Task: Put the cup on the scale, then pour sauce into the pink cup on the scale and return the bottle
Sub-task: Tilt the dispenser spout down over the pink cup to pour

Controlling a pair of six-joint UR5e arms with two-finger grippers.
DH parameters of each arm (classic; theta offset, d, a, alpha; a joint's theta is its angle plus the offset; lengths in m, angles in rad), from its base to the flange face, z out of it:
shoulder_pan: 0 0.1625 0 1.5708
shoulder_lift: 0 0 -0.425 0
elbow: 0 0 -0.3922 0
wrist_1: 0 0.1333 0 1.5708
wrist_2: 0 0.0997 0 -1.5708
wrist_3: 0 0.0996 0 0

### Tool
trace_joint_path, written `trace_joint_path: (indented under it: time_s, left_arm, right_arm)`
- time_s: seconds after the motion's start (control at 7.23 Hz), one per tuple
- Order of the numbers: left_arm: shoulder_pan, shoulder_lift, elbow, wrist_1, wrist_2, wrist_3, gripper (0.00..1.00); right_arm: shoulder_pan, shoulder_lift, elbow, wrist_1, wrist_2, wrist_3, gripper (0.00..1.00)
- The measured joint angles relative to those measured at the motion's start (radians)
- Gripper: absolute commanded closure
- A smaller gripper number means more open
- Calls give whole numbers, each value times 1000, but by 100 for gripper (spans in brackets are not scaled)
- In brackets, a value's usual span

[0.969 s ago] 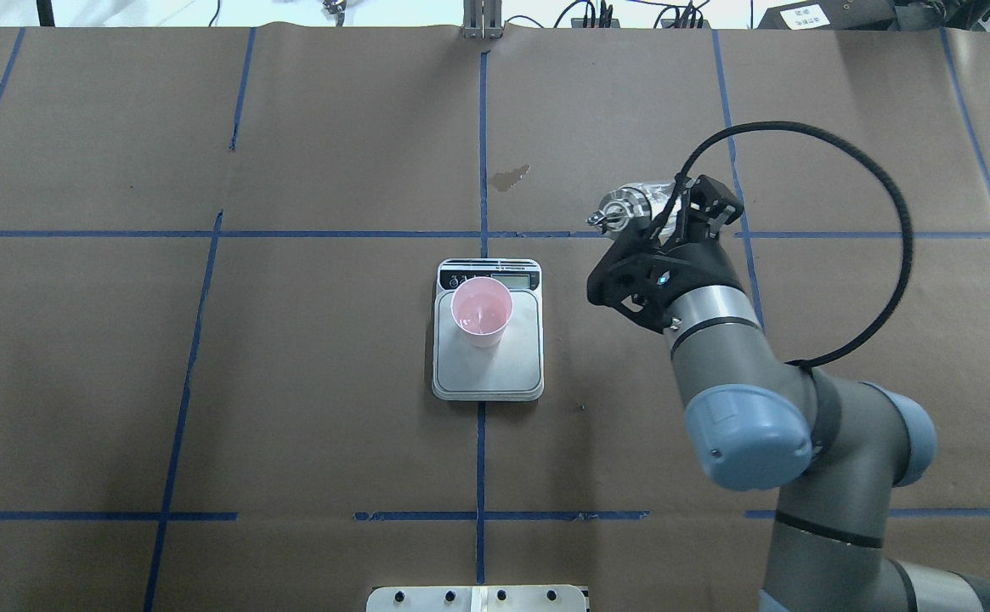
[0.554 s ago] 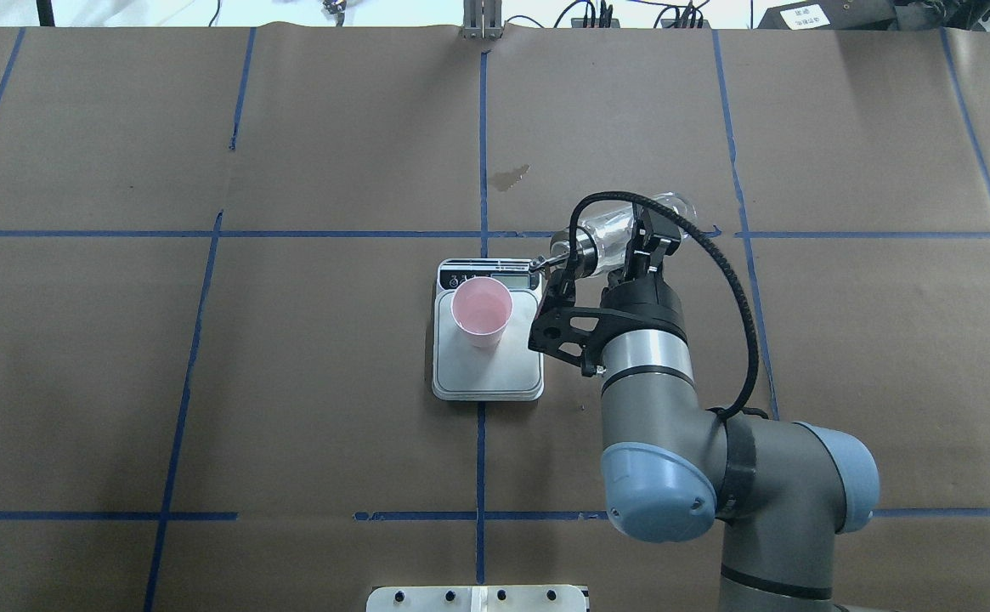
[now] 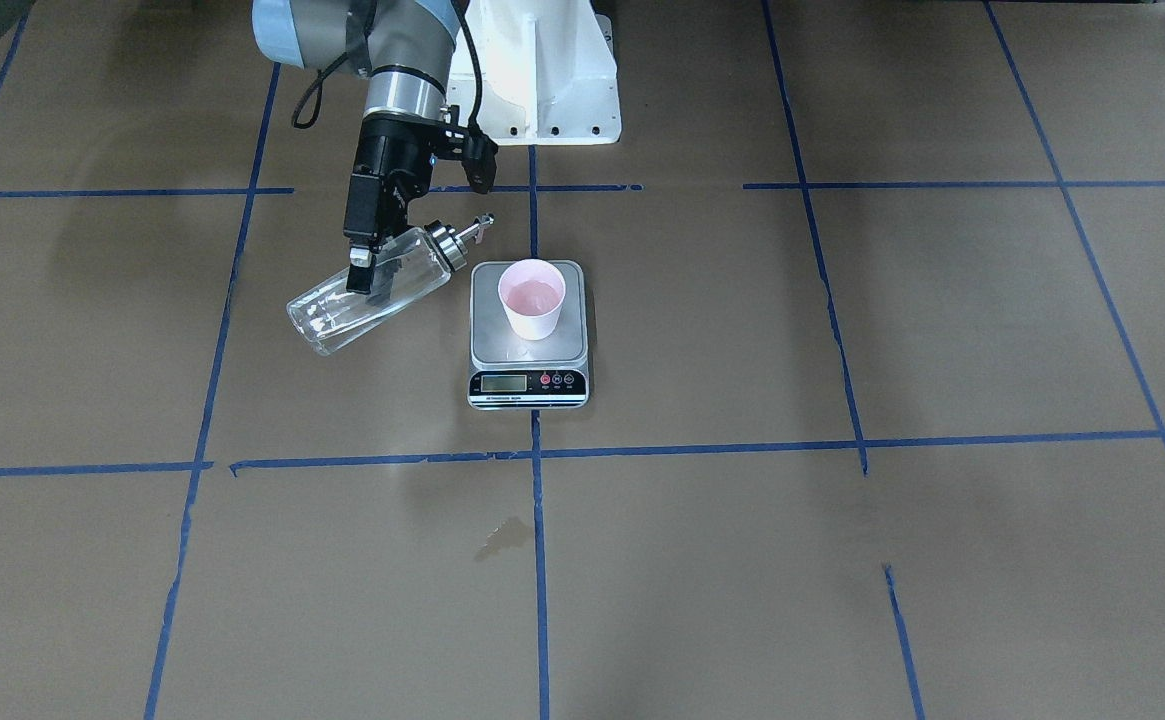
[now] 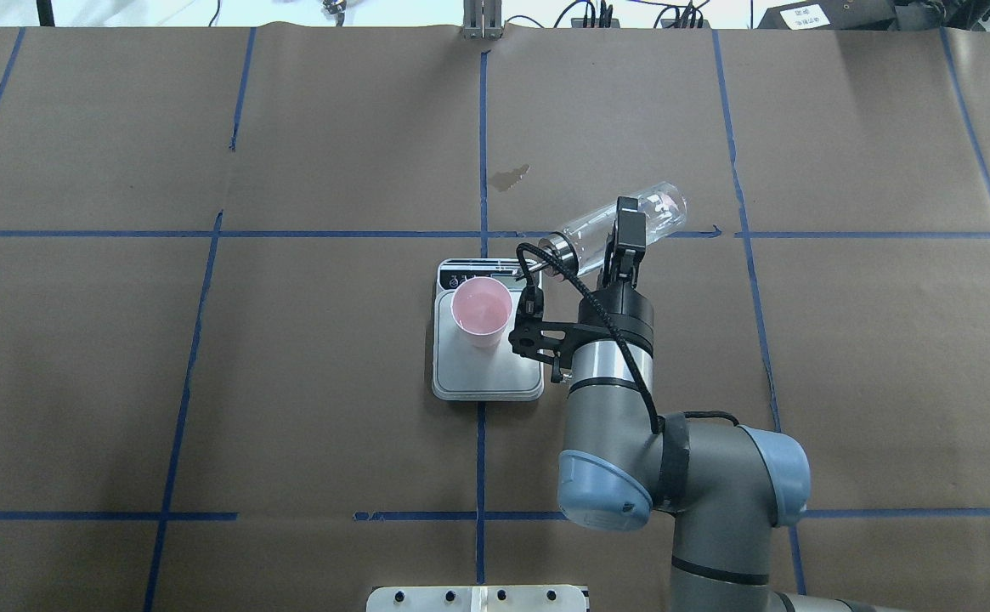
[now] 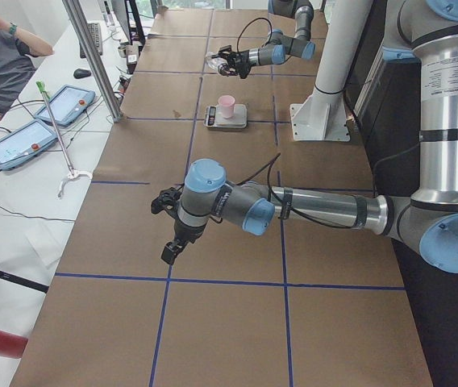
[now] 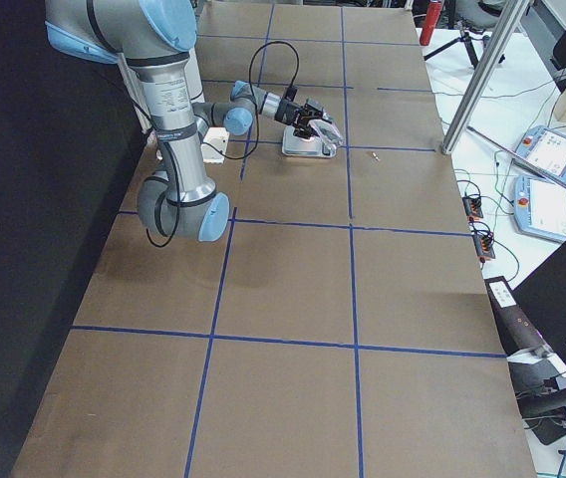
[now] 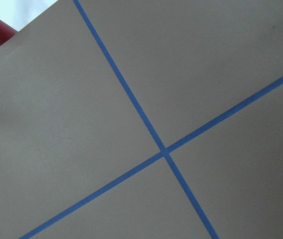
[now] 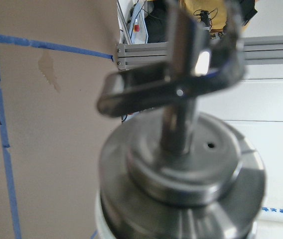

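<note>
In the last second the right claw (image 3: 370,272), clamped across the bottle (image 4: 586,236), moved slightly closer to the scale (image 4: 495,374) and tipped the bottle over toward the cup (image 4: 482,310), which stands on the scale. Cup step done; pour likely next. Overhead puts the spout (image 4: 535,266) over the scale's display end; the front view puts it past the scale's opposite edge, so it probably hangs high above the scale. The left claw (image 5: 168,251), far from the scale: open or closed, I cannot tell
</note>
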Motion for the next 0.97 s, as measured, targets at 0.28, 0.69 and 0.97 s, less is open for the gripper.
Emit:
trace_joint_path:
  time_s: [0.28, 0.69, 0.97]
  left_arm:
    - [0, 1, 0, -8, 0, 0, 0]
    - [0, 1, 0, -10, 0, 0, 0]
    - [0, -1, 1, -11, 0, 0, 0]
  right_arm:
    - [2, 30, -83, -1, -74, -19, 100]
    - [8, 40, -113, -3, -160, -159, 100]
    - [9, 42, -113, -4, -210, -255, 100]
